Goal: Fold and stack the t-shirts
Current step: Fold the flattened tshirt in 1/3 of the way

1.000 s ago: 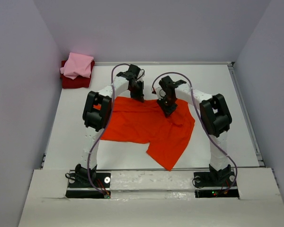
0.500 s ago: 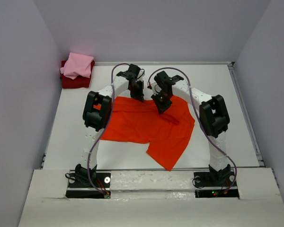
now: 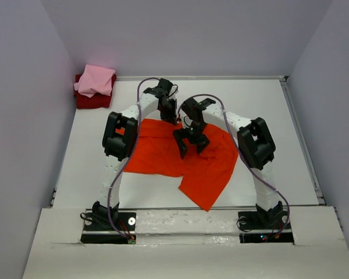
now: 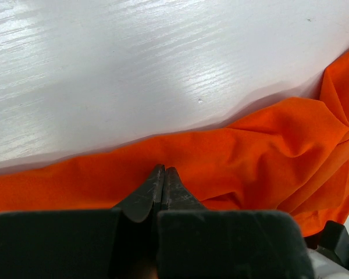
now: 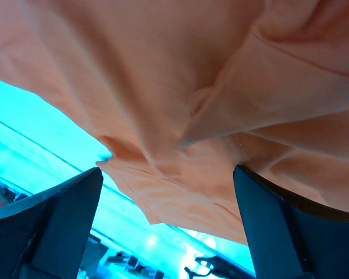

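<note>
Though spread, orange-red t-shirt (image 3: pixel 160 154) rumpled.

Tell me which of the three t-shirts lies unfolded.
The bright orange-red cloth t-shirt, spread out mid-table; the light pink one sits folded atop the dark red one in the far-left corner.

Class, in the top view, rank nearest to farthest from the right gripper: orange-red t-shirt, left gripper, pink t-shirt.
1. orange-red t-shirt, directly under the right gripper.
2. left gripper, just behind-left.
3. pink t-shirt, far left corner.
</note>
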{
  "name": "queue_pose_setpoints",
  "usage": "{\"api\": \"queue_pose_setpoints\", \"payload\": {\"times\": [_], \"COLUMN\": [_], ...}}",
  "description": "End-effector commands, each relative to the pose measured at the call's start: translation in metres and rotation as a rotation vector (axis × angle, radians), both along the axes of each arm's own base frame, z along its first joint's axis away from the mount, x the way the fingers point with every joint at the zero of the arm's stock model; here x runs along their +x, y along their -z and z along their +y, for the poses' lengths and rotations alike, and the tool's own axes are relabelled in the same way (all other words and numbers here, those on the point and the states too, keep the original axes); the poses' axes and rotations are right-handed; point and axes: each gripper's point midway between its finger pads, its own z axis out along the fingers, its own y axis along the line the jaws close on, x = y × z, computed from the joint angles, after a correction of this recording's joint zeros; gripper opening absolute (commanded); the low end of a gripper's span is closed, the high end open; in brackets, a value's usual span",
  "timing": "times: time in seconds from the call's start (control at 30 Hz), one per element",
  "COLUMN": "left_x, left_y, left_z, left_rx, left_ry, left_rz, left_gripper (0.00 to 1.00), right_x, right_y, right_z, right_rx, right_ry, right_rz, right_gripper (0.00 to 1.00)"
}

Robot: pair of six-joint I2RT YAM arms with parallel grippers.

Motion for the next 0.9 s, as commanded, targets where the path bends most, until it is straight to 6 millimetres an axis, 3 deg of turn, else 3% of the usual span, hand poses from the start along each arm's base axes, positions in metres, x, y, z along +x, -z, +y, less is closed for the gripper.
{"api": "queue_pose_setpoints", "payload": {"times": [0.0, 0.17, 0.27, 0.3, 0.33, 0.43, 0.5, 0.53, 0.67, 0.8, 0.87], "left_x": [0.003, 0.003, -0.001, -0.002, -0.002, -0.004, -0.006, -0.004, -0.001, 0.003, 0.004], "left_y": [-0.015, -0.017, -0.017, -0.016, -0.017, -0.016, -0.016, -0.016, -0.019, -0.019, -0.021], "left_z": [0.001, 0.003, 0.007, 0.009, 0.011, 0.018, 0.022, 0.026, 0.034, 0.039, 0.039], "left_rx": [-0.008, -0.001, 0.02, 0.025, 0.034, 0.049, 0.056, 0.063, 0.068, 0.067, 0.064], "left_ry": [0.013, 0.017, 0.023, 0.025, 0.02, 0.014, 0.0, -0.011, -0.033, -0.05, -0.053], "left_rz": [-0.029, -0.028, -0.028, -0.027, -0.032, -0.033, -0.029, -0.031, -0.033, -0.029, -0.03], "left_gripper": [0.03, 0.03, 0.03, 0.03, 0.03, 0.03, 0.03, 0.03, 0.03, 0.03, 0.03], "right_x": [-0.004, 0.016, 0.048, 0.057, 0.077, 0.103, 0.112, 0.12, 0.137, 0.152, 0.16], "right_y": [-0.008, -0.027, -0.056, -0.066, -0.083, -0.106, -0.107, -0.101, -0.091, -0.073, -0.069], "right_z": [-0.013, -0.004, -0.013, -0.018, -0.031, -0.057, -0.072, -0.09, -0.125, -0.125, -0.121], "right_rx": [-0.073, 0.035, 0.118, 0.148, 0.194, 0.343, 0.376, 0.366, 0.341, 0.404, 0.425], "right_ry": [0.041, 0.141, 0.257, 0.295, 0.385, 0.52, 0.585, 0.638, 0.728, 0.726, 0.715], "right_rz": [0.004, -0.062, -0.144, -0.156, -0.192, -0.181, -0.16, -0.157, -0.192, -0.13, -0.12], "right_gripper": [1.0, 0.98, 0.95, 0.92, 0.8, 0.73, 0.74, 0.84, 0.91, 0.9, 0.84]}}
